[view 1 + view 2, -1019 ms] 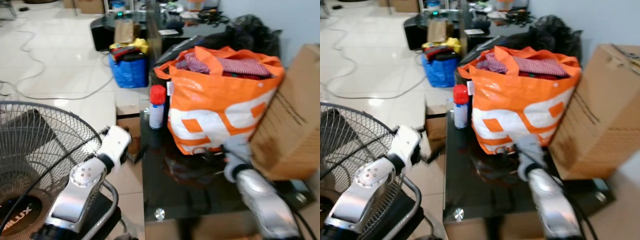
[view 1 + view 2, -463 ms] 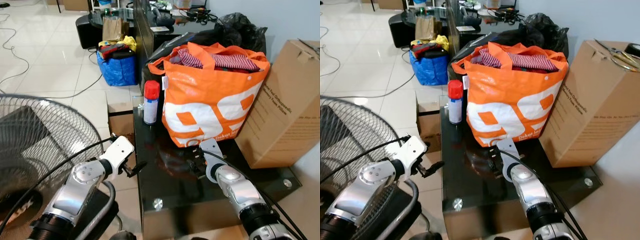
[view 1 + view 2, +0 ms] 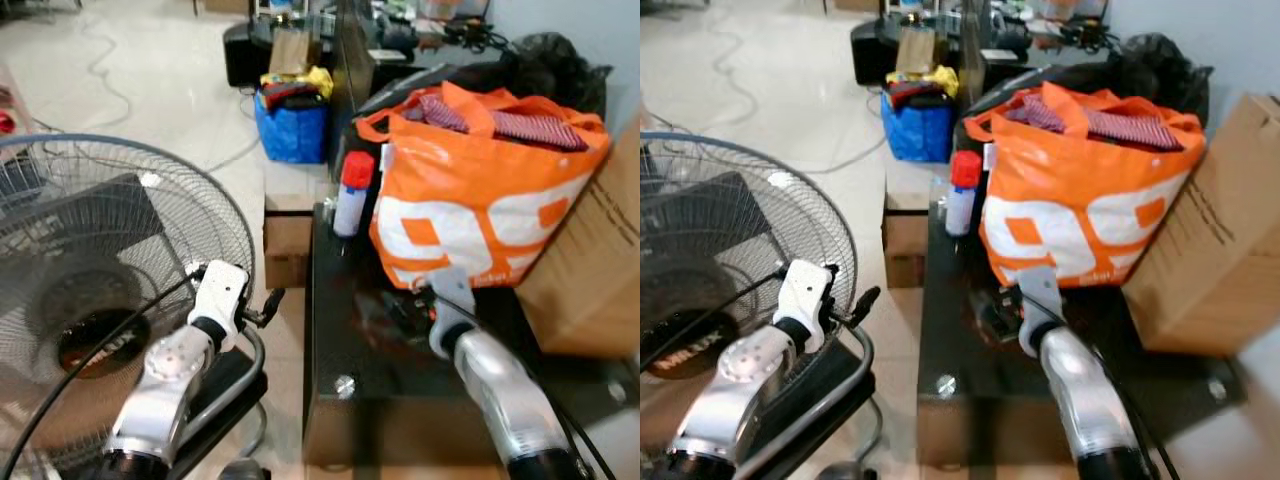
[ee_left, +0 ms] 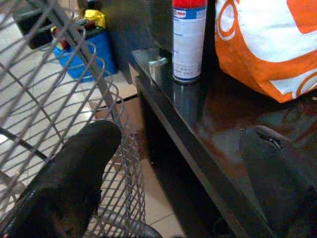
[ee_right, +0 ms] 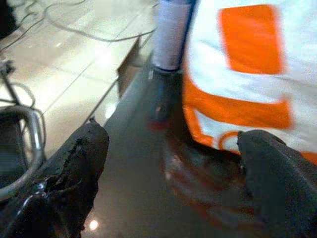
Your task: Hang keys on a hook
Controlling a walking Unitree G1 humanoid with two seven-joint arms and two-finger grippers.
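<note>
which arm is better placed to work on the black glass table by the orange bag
Right, as a judgement. The right end effector is open and already over the glossy black glass table, in front of the orange-and-white shopping bag. The left end effector, also open, hangs off the table's edge beside the round wire-grille floor fan.

Centre right: orange-and-white woven bag on glossy black table; red-capped white spray can beside it. Lower left: wire-caged fan.
</note>
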